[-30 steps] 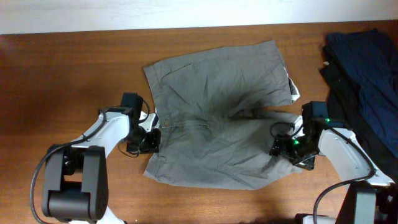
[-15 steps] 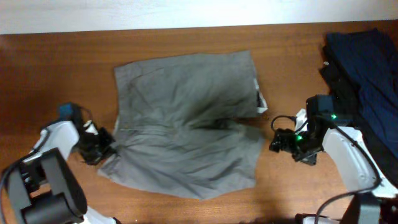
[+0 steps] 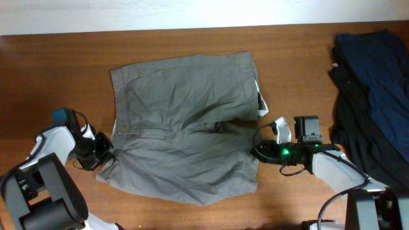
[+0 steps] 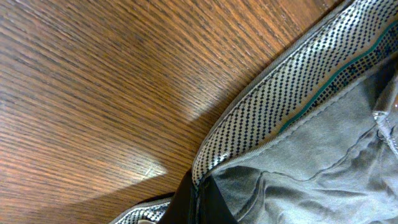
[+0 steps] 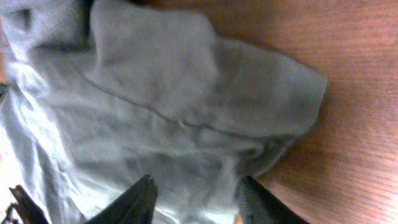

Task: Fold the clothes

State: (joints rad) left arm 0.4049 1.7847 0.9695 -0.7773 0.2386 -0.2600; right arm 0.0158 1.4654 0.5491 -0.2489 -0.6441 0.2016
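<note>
Grey-olive shorts (image 3: 185, 128) have slid farther from the navy pile (image 3: 374, 83) | left gripper (image 3: 105, 155) pinches waistband (image 4: 280, 99), far side | right gripper (image 3: 261, 148), fingers spread, straddles pile-side hem | risk: shallow bite may catch one layer, skewing fold.

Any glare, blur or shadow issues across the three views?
Overhead: even light, reasonably sharp, with a dark shadowed crease in the middle of the shorts. Left wrist: pale glare streaks on the table; the dotted waistband lining is crisp. Right wrist: soft focus, fabric washed out at the left edge.
</note>
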